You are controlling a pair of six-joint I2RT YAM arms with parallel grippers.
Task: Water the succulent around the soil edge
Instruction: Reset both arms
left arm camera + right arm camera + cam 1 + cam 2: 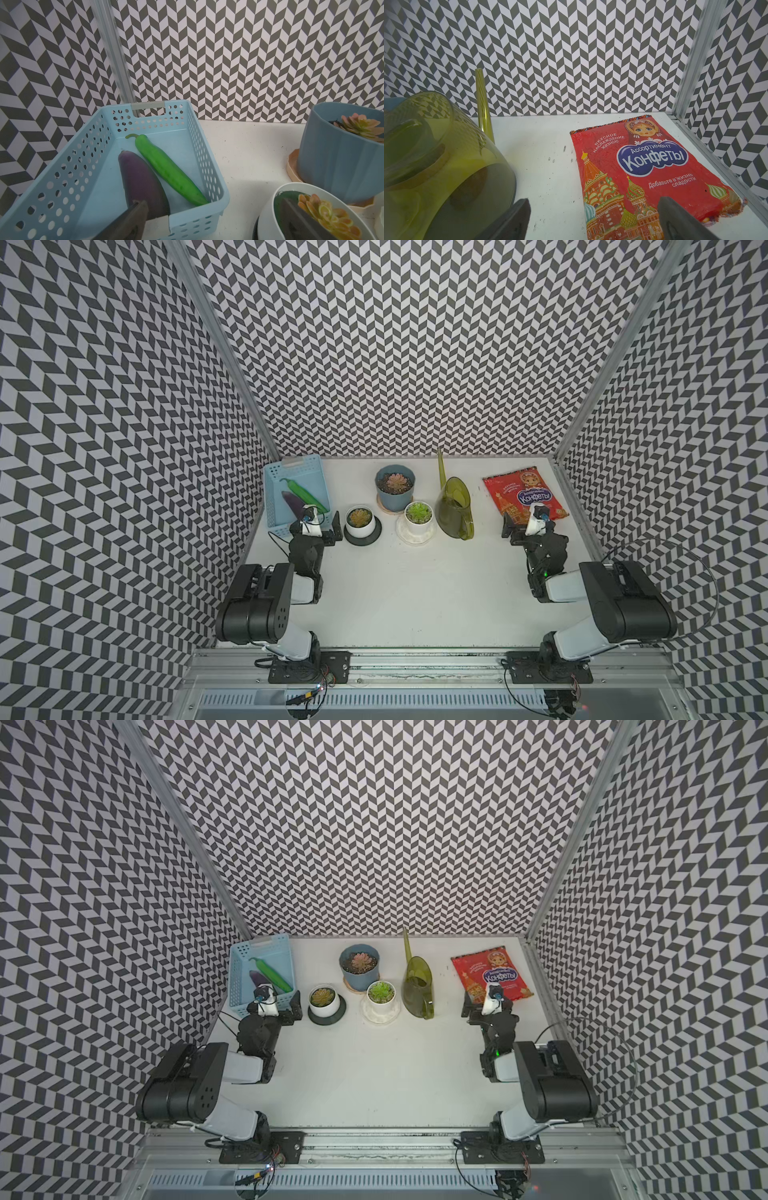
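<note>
1. The translucent olive-green plastic watering can (455,506) stands upright toward the back of the white tabletop (415,593). Its long spout points at the back wall and its handle faces the robot.
2. Three potted succulents stand to the can's left.
   - The bright green succulent in a white pot (419,522), on a white saucer, is just beside the can.
   - The pinkish succulent in a tall blue pot (395,497) is behind it on a tan saucer.
   - The orange-green succulent in a white pot (362,527), on a black saucer, is farthest left.
3. The right gripper (528,526) hangs with its jaws spread wide and holds nothing. The can is to its left, near but apart. In the right wrist view, one of its fingers (512,218) shows next to the can's body (436,166). The other is over the red candy bag (643,166).
4. The left gripper (318,526) is also released and empty, well apart from the can. One finger (133,220) is over the near end of the pale blue perforated plastic basket (207,166). The other is just beside the pot on the black saucer; I cannot tell whether it touches it.
5. In the basket, a green pepper (168,170) and a purple eggplant (141,180) lie side by side.
</note>
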